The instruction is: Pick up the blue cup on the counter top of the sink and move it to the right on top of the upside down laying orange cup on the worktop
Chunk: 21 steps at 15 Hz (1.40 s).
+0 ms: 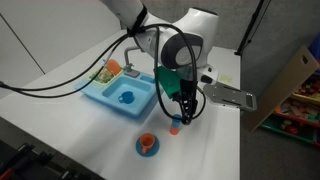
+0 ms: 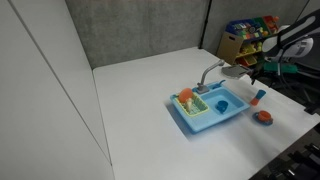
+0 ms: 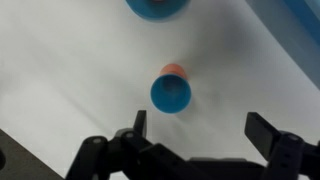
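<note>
Nearby: sink (image 1: 96,97), round dish (image 1: 147,146); blue cup (image 3: 171,95) stacked on orange cup (image 3: 175,69), apart from gripper (image 3: 202,138), jaws spread, empty.

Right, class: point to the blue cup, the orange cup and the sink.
the blue cup (image 3: 171,94), wrist view, on its round blue face.
the orange cup (image 3: 174,70), wrist view, on the sliver showing beside the blue cup.
the sink (image 1: 104,103), in an exterior view, on its near rim.
</note>
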Motion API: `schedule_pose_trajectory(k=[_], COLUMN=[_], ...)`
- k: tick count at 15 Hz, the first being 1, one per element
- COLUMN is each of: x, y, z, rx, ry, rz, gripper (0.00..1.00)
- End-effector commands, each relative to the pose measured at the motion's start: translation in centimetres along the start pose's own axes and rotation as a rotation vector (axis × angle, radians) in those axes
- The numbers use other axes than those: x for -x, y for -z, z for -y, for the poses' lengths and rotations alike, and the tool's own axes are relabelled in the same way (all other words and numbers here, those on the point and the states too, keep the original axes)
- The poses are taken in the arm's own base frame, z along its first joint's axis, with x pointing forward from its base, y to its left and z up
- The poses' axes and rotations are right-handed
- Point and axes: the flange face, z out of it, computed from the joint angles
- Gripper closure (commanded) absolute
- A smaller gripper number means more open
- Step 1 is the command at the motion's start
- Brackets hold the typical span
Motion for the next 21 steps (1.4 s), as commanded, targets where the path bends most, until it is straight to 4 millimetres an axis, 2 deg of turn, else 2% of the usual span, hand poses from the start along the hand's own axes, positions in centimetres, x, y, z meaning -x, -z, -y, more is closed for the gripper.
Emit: schedule_pose_trajectory(k=[1, 12, 17, 21], x=[1.3, 6.9, 9.3, 11.2], y=[2.9, 10.3, 13.7, 17.3], z=[0.5, 3.6, 3.9, 3.9], rx=[0.017, 0.089, 0.116, 0.137], ry=[0.072, 0.285, 0.346, 0.372], rz=[-0.024, -0.094, -0.101, -0.111], gripper=[0.00, 0.00, 0.00, 0.00])
